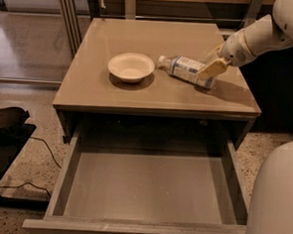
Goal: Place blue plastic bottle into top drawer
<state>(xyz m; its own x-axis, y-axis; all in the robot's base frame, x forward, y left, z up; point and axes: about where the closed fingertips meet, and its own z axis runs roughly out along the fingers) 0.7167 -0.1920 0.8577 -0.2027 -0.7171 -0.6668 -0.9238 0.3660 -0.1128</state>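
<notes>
The blue plastic bottle, clear with a white cap and a pale label, lies on its side on the taupe cabinet top, just right of the cream bowl. My gripper reaches in from the right and is at the bottle's base end, covering part of it. The top drawer is pulled wide open below the cabinet top, and its grey floor is bare.
A cream round bowl sits left of the bottle on the cabinet top. My white arm crosses the upper right, and the robot's white body stands at the drawer's right. A black object with cables lies on the floor at left.
</notes>
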